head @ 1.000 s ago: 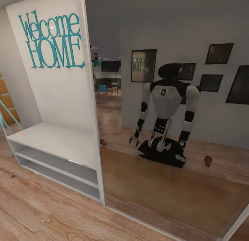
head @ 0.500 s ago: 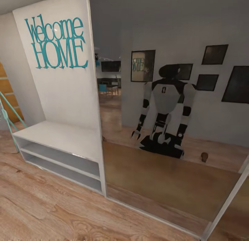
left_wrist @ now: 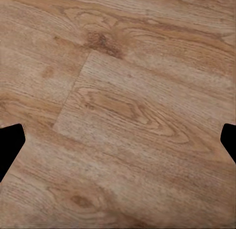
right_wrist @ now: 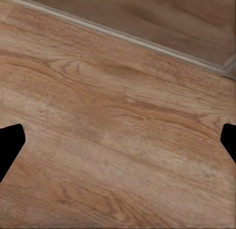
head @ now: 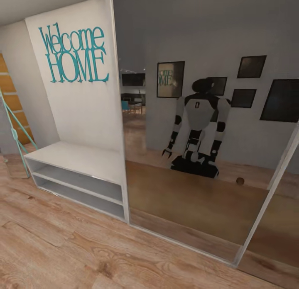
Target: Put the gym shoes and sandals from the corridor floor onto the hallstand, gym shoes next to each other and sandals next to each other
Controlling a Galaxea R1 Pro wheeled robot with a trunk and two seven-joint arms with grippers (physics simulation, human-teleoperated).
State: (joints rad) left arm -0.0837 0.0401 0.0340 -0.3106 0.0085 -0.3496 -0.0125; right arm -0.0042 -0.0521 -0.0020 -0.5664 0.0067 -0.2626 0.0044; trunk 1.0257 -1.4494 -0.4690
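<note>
A white bench [head: 79, 158] stands against the wall on the left, with 2 open shelves under its bare top. A tall white panel [head: 79, 110] rises behind it and carries teal lettering [head: 74, 52] that reads "Welcome HOME".

Just beside the bench, to its right, a big framed mirror [head: 199, 222] leans at the wall and reaches down to the floor [head: 83, 256]. In the glass I can see the robot's own reflection [head: 199, 127]: white trunk, dark head, both arms hanging down by a black base. Dark picture frames hang on the grey wall reflected behind it; one frame [head: 170, 78] holds mirrored teal letters too small to read. A small brown object [head: 239, 181] lies on the reflected floor to the right of the base; what it is I cannot tell.

At the far left a teal slanted pole [head: 16, 131] leans near orange panels.

The floor is light brown wood-grain plank. None of the shoes or sandals is clearly in sight here.

The left tool [left_wrist: 118, 145] hangs over bare planks, its dark fingertips [left_wrist: 10, 147] wide apart at the edges of its wrist view. The right tool [right_wrist: 118, 145] is likewise spread, with the mirror's pale frame strip [right_wrist: 123, 37] crossing the floor ahead of it.
</note>
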